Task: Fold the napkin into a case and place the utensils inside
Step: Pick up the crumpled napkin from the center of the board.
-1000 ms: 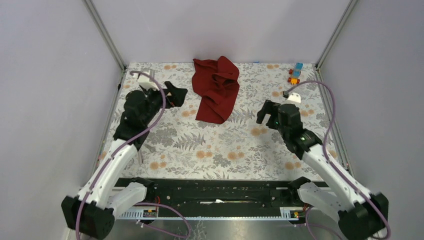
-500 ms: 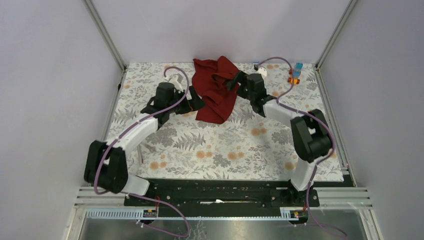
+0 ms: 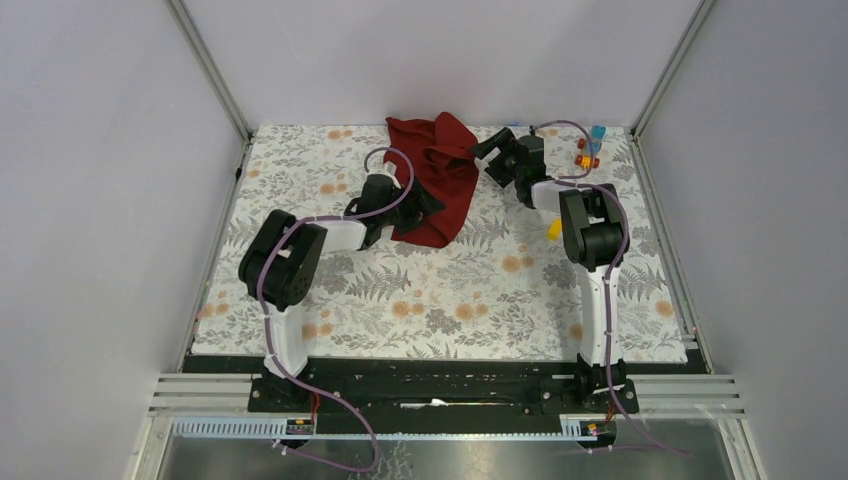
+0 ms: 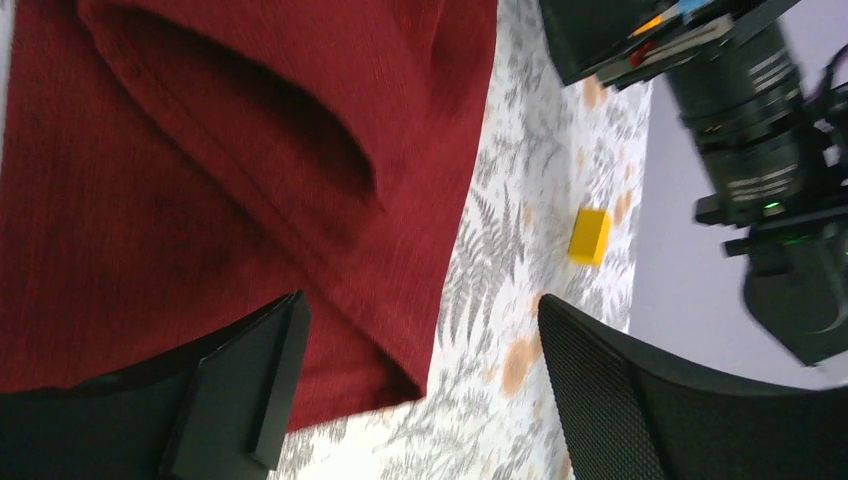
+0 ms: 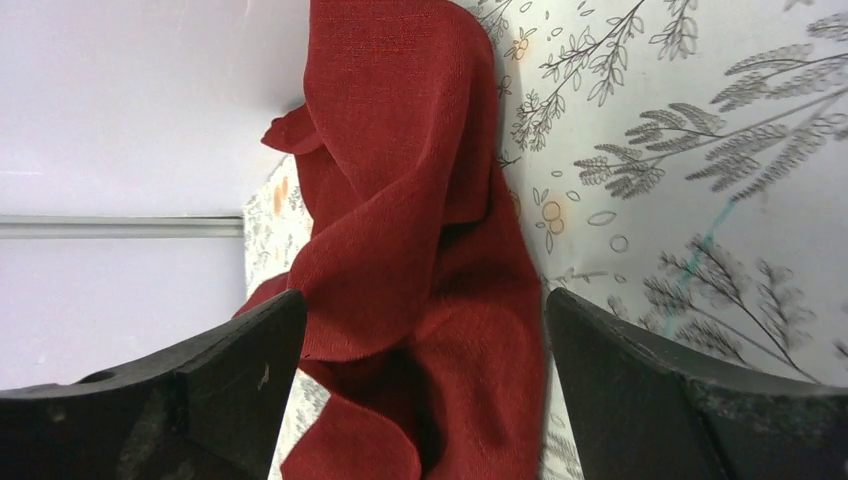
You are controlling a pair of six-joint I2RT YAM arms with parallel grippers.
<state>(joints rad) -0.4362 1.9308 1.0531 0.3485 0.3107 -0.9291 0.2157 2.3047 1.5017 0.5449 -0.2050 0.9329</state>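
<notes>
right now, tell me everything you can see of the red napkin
The napkin is dark red, soft woven-looking cloth, crumpled, with deep folds and a rolled-over edge. It lies loose toward the far edge of the floral table cover. The open left claw frames one corner, and the open right claw faces the opposite side; neither grips it.

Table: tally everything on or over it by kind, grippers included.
Grippers: 2, the left gripper and the right gripper, both open.
Cloths: 1, the napkin, crumpled.
Lone blocks: 1, the yellow block.
Clusters: 1, the block cluster in the far right corner, pieces too small to count.
Total: 5.
</notes>
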